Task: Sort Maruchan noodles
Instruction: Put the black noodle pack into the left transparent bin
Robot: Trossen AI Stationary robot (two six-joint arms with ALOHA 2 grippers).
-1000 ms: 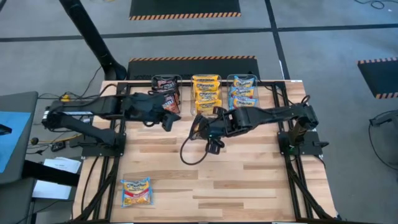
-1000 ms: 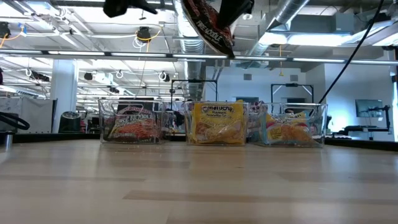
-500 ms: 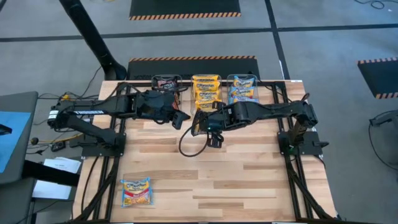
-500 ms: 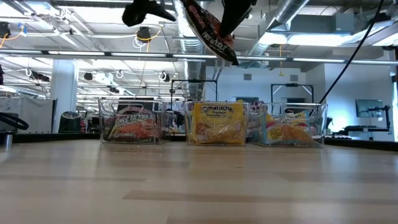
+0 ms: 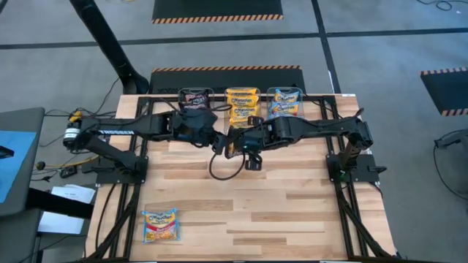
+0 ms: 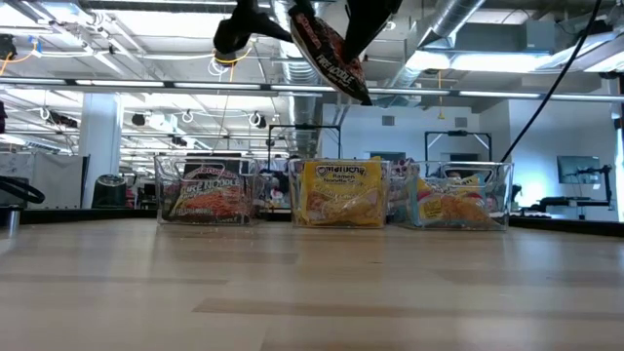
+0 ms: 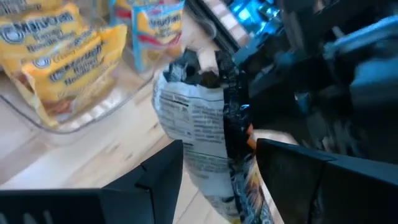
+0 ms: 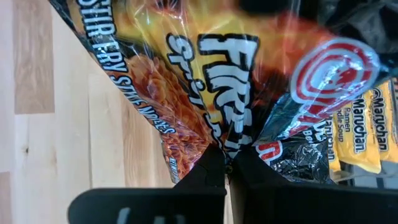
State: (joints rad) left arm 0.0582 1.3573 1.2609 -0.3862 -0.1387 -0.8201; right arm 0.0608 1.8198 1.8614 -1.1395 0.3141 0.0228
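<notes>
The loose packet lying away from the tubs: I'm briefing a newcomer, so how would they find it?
Start at the wooden table in the high view. Go to the near-left corner, opposite the three clear tubs. The blue-yellow-and-pink packet lies flat there, alone.

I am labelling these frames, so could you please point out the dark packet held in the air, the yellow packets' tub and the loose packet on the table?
dark packet (image 6: pixel 330 57), low view, printed face.
yellow packets' tub (image 6: pixel 295 200), low view, clear left wall.
loose packet (image 5: pixel 160 224), high view, centre.
</notes>
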